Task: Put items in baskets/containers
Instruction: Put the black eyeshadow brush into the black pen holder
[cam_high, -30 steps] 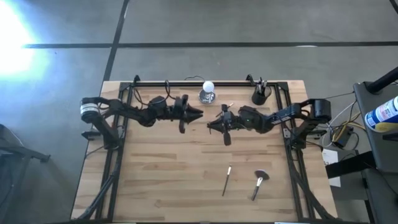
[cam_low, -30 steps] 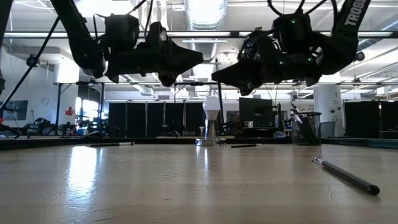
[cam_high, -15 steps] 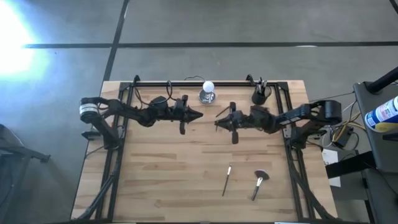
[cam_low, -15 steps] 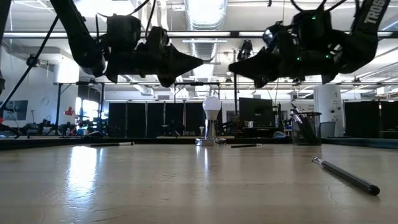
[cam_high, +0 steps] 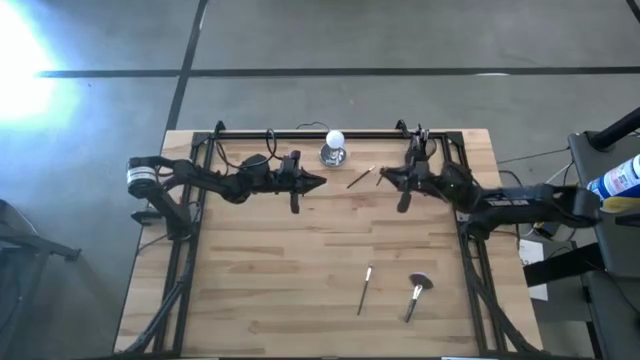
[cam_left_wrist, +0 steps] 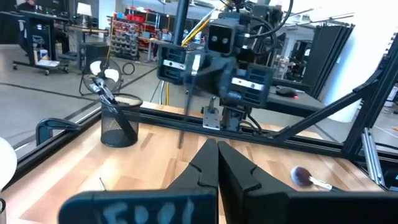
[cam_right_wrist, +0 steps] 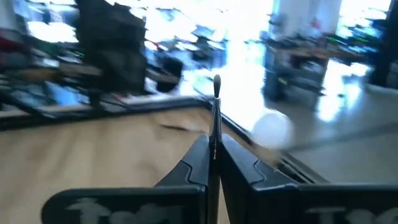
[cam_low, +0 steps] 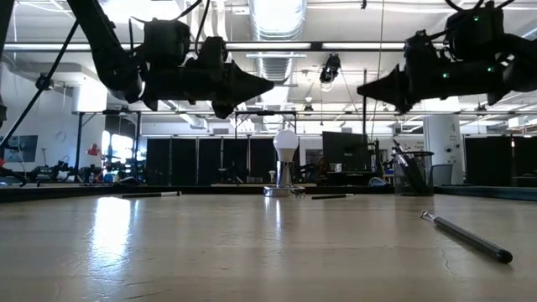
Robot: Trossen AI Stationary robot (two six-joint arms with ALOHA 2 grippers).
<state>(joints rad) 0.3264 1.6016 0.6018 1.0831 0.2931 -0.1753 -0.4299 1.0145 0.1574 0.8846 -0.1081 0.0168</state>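
We hold a slim dark makeup brush (cam_right_wrist: 215, 118) pinched in our right pincer (cam_high: 385, 175), its long axis upright. The small black mesh cup (cam_high: 417, 150) stands just beyond, nearer this arm. Our left pincer (cam_high: 318, 182) hovers pressed together, empty.

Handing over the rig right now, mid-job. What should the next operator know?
Left gripper: shut, empty, raised beside the shiny silver stand with a white ball.
Right gripper: shut on a slim makeup brush, raised near the black mesh cup at the back right.
Done: several brushes stand in the cup.
Left: drop in the held brush, then the thin straight brush and the fan-headed brush on the table's front half.
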